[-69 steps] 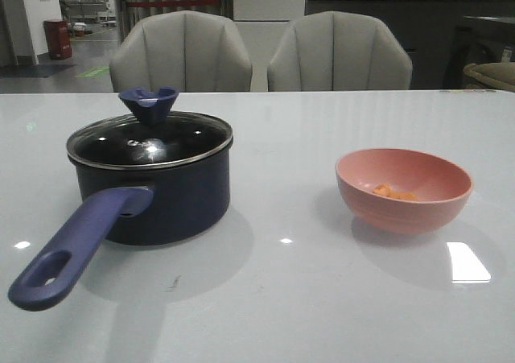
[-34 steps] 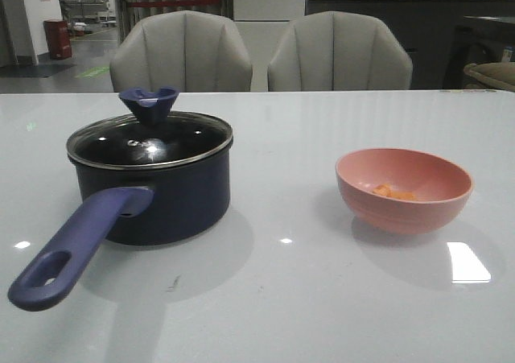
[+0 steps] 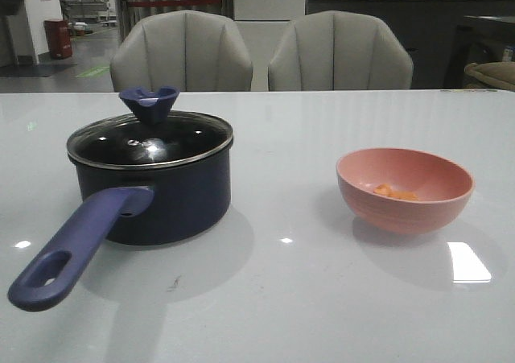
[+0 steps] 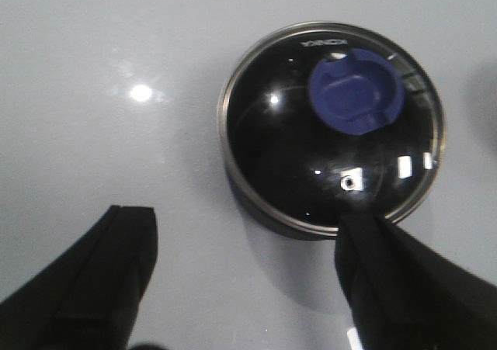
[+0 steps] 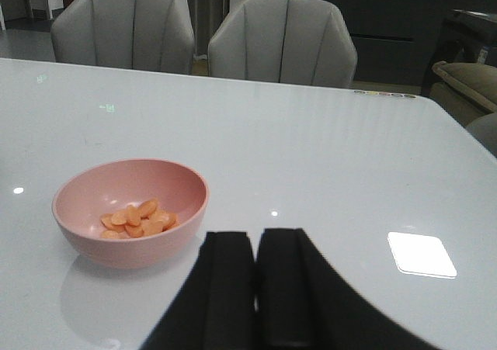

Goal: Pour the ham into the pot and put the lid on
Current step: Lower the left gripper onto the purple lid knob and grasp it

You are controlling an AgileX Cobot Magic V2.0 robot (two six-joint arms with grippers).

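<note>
Wide apart go the fingers of the left gripper [image 4: 241, 280], nothing between them, hanging above the pot [image 3: 165, 194] with one black fingertip [image 4: 365, 241] overlapping the rim of the lid [image 4: 311, 156]. That lid sits square on the pot at the left of the front view, long handle pointing toward the lower left corner. Right gripper [image 5: 255, 245] shows its fingers pressed together, empty, well back from the pink bowl [image 3: 405, 189]. Ham [image 5: 138, 218] lies in the bowl. Bare white table [image 3: 282, 299] spreads between pot and bowl.
</note>
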